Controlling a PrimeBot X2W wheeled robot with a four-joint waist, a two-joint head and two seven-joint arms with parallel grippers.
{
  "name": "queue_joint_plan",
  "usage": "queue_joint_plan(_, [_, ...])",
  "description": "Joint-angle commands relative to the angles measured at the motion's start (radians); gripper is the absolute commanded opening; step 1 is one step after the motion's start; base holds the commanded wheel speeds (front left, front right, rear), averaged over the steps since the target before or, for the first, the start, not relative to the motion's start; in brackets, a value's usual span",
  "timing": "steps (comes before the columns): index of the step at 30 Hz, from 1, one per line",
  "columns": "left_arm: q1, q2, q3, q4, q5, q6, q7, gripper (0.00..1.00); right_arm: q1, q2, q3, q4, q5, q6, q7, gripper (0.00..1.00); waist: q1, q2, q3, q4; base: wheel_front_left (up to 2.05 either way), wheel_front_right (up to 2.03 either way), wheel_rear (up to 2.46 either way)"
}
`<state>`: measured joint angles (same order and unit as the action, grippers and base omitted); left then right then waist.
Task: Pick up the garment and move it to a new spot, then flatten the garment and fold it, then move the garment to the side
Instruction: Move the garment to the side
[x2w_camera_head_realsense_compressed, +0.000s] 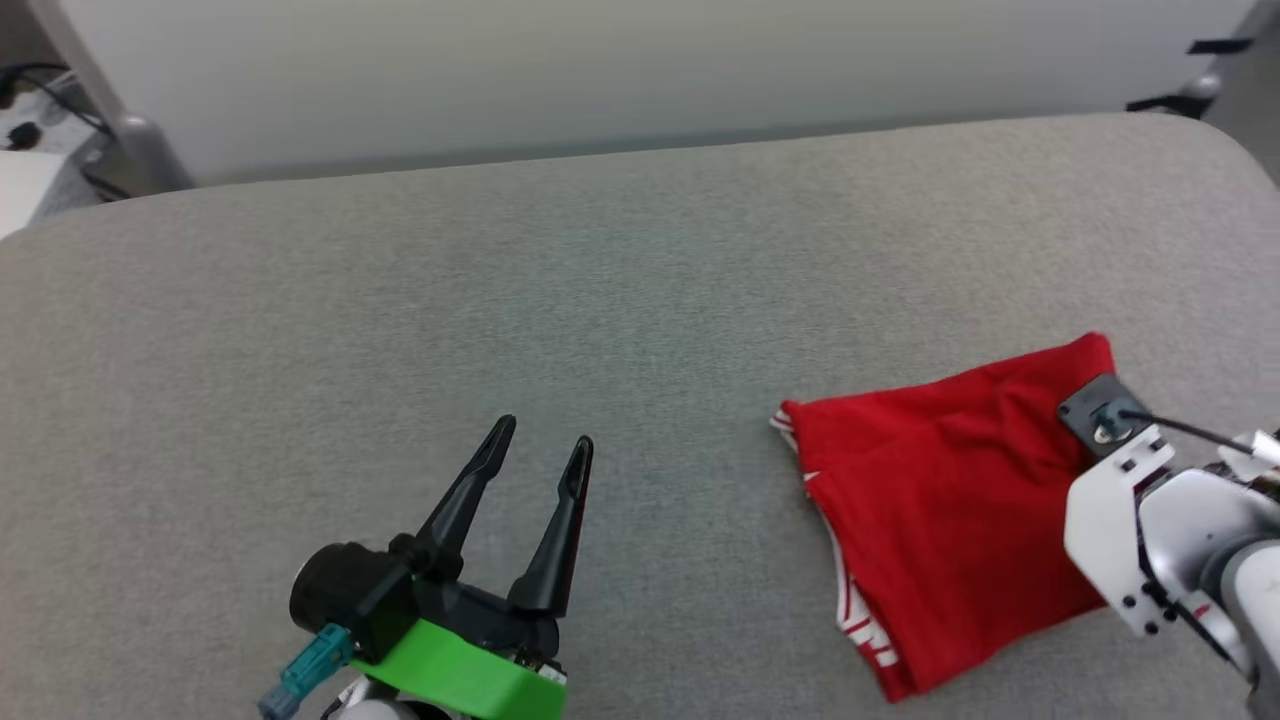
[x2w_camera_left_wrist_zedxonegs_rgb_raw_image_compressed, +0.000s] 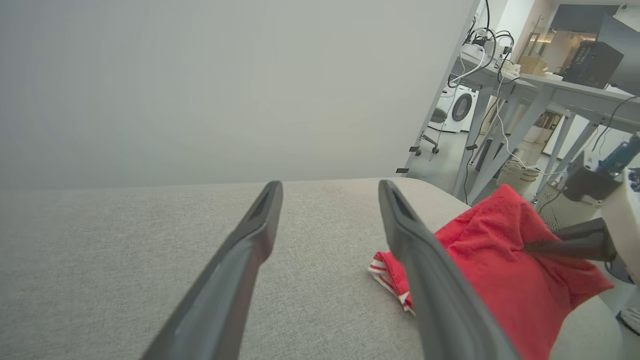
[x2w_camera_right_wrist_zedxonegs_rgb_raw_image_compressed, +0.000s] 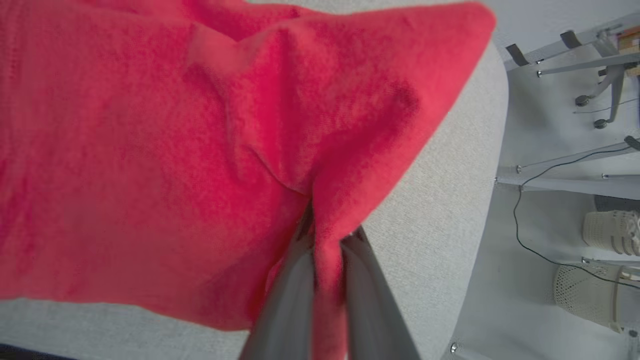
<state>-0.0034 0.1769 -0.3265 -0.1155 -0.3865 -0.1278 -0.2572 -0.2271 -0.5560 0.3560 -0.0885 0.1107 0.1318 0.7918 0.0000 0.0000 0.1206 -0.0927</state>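
Garment (x2w_camera_head_realsense_compressed: 950, 500) first: it lies as a compact folded packet near the right edge of the grey padded worktop (x2w_camera_head_realsense_compressed: 400, 300), towards the near right corner, plain red side up, with striped trim (x2w_camera_head_realsense_compressed: 850, 610) peeking out along its left and near edges. The right gripper (x2w_camera_right_wrist_zedxonegs_rgb_raw_image_compressed: 325, 235) is clamped on it. In the right wrist view its two dark fingers (x2w_camera_right_wrist_zedxonegs_rgb_raw_image_compressed: 290, 290) pinch a raised ridge of red cloth by the packet's far right corner, and the cloth around the pinch is drawn up into a tent. The left gripper (x2w_camera_head_realsense_compressed: 545, 435) hangs with its jaws spread and nothing between them, over the near middle of the worktop and well apart from the red cloth. This looks like soft, closely woven cloth, so I judge it light, limp and not fragile. Its layers will probably slide over one another. A pinch that catches only the top layers would likely let the lower ones sag and the fold open if the garment is raised high. The safer hold seems to be through the whole stack at a folded edge or corner, and the packet is best kept low or dragged across the padding.
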Motion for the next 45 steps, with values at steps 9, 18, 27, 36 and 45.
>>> queue_joint_plan(9, [-0.062, 0.09, -0.027, -0.078, 0.022, -0.003, -0.005, 1.0, -0.141, -0.095, -0.158, 0.158, 0.013, -0.001, -0.093, 0.0, 0.0, 0.0, 0.23, -0.242, 0.0, 0.0, 0.0])
queue_joint_plan(18, [-0.109, 0.138, -0.028, -0.135, 0.015, -0.003, -0.005, 1.0, -0.214, -0.04, -0.38, 0.356, -0.005, -0.001, -0.274, 0.0, 0.0, 0.0, 0.335, -0.222, 0.0, 0.0, 0.0])
queue_joint_plan(27, [-0.136, 0.167, 0.009, -0.165, 0.008, -0.001, -0.004, 1.0, -0.266, -0.056, -0.495, 0.487, -0.061, -0.001, -0.375, 0.0, 0.0, 0.0, 0.42, -0.17, 0.0, 0.0, 0.0])
queue_joint_plan(36, [-0.142, 0.174, 0.009, -0.166, 0.001, -0.001, -0.005, 1.0, -0.328, -0.009, -0.566, 0.597, -0.104, -0.001, -0.446, 1.0, 0.0, 0.0, 0.435, -0.147, 0.0, 0.0, 0.0])
queue_joint_plan(45, [-0.133, 0.132, 0.021, -0.118, -0.012, -0.002, -0.005, 1.0, -0.326, 0.0, -0.548, 0.59, -0.113, -0.001, -0.486, 1.0, 0.0, 0.0, 0.33, -0.127, 0.0, 0.0, 0.0])
